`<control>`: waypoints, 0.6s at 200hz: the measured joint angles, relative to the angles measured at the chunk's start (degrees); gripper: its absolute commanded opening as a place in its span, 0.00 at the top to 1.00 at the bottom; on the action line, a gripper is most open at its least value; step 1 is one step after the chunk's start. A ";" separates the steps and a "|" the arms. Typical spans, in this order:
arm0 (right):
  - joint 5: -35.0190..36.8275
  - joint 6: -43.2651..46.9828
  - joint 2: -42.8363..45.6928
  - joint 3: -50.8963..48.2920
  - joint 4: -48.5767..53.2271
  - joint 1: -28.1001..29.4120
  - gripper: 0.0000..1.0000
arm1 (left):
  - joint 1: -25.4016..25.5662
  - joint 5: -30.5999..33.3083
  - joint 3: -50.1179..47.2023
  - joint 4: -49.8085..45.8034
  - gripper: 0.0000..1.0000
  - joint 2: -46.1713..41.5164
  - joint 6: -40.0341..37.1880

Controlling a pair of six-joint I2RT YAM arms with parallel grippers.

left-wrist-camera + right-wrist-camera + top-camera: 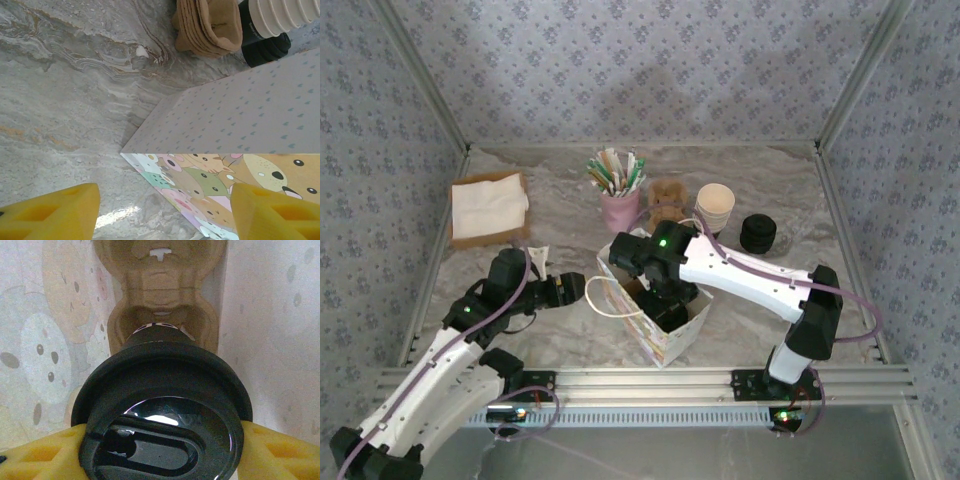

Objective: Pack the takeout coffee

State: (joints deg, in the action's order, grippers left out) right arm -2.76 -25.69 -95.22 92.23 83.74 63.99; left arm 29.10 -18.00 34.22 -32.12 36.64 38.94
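Observation:
The takeout coffee point(162, 410) shows as a round black lid over a black cup, and my right gripper point(162, 455) is shut on it with a yellow finger point(40, 455) at each side. It hangs inside the cartoon-printed paper bag point(675, 335), just above a brown pulp carrier point(160, 300) lying in the bag's bottom. From above, the right gripper point(665, 290) reaches down into the bag's open top. My left gripper point(575, 288) stands open beside the bag's left face point(225, 185), near its white handle point(605, 300), with its yellow fingers point(50, 215) wide apart.
Along the back stand a pink holder of straws point(620, 205), a stack of pulp carriers point(667, 200), a stack of lidless cream cups point(715, 207) and black lids point(758, 233). White napkins on a brown tray point(488, 208) lie at the back left.

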 measured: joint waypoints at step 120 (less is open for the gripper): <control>-1.16 0.00 0.00 -1.66 -0.72 -0.76 0.34 | 1.29 1.75 -0.13 1.05 0.30 -1.42 0.20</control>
State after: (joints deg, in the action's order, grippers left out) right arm -3.92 -25.69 -95.22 90.56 83.02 63.22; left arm 30.39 -16.25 34.09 -31.07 35.22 39.13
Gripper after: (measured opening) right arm 0.659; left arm 0.703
